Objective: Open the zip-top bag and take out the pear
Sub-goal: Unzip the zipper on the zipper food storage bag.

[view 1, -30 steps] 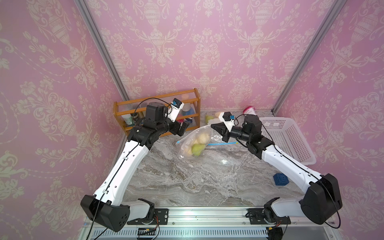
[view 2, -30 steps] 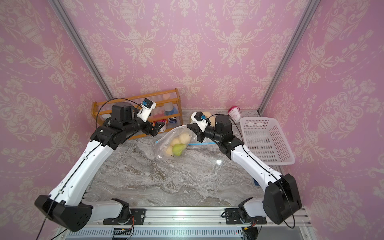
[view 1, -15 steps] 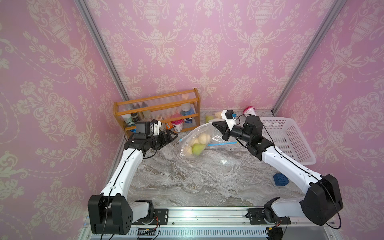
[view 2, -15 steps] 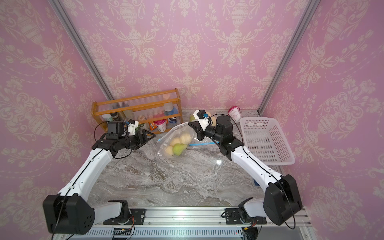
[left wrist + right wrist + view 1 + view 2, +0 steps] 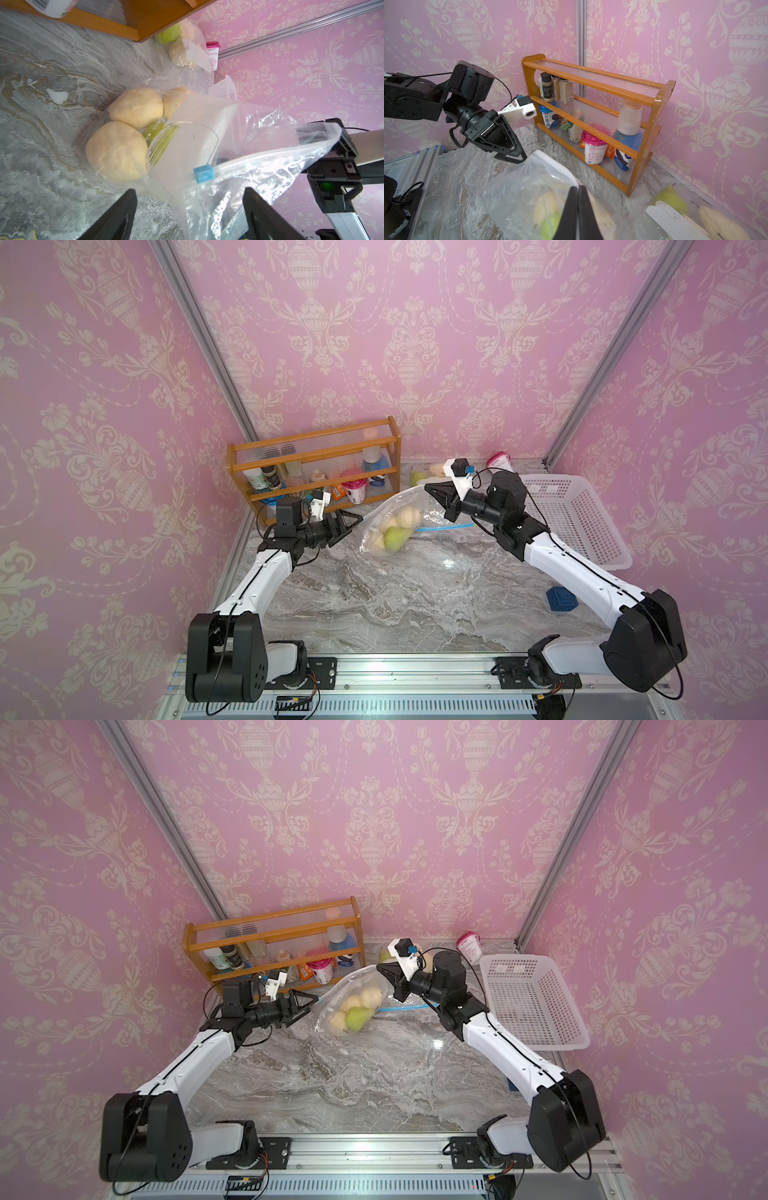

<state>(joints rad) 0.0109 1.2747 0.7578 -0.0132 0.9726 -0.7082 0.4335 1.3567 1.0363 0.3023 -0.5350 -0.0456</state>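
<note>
Pinching the bag (image 5: pixel 409 499) at its raised top corner, the right end effector (image 5: pixel 430 488) is clamped on the film. The left end effector (image 5: pixel 189 189), jaws apart, is nearer the bag's blue slider (image 5: pixel 203 173), which lies just ahead of it; the zip runs from there toward the right end effector. The green pear (image 5: pixel 395 537) sits low inside the bag.

We've got a clear zip-top bag (image 5: pixel 409 499) with a bright blue slider (image 5: pixel 203 174), one green pear (image 5: pixel 395 538) among pale yellow fruits (image 5: pixel 118 150). Beneath, a grey-veined marble tabletop (image 5: pixel 374 593). Around us, pink wallpaper (image 5: pixel 411 344) in cream urn-and-leaf damask. We spot an orange-brown wooden rack (image 5: pixel 316 443), a white perforated basket (image 5: pixel 582 522) and a dark blue cube (image 5: pixel 562 599).
</note>
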